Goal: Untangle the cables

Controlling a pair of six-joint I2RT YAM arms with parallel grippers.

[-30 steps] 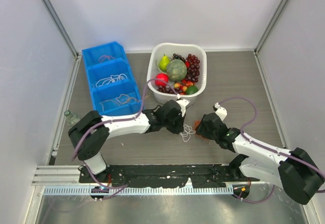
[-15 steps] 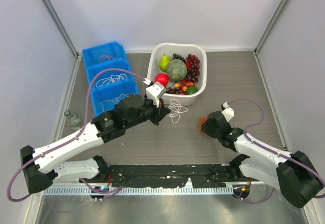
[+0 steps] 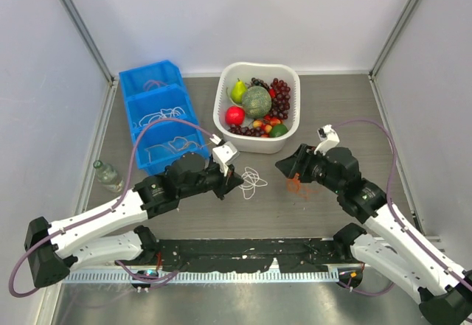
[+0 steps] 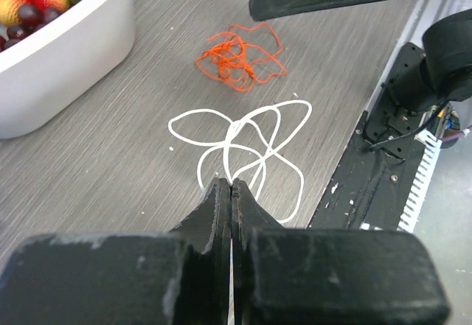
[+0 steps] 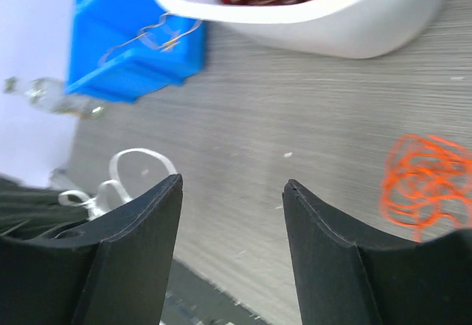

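Left claw (image 4: 231, 192) clamped on end of white cord (image 4: 243, 141), loops hanging in the air. Right claw (image 5: 232, 185) spread wide, empty, near orange cord (image 5: 424, 185). Two cords apart (separation apparently done); orange bundle looks knotted, likely remaining work.

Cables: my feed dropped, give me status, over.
Left gripper shut on white cable. Right gripper open, near orange cable. Cables are apart. Fruit basket close by.

Left gripper (image 4: 231, 186) pinched closed; right gripper (image 5: 232, 185) spread wide
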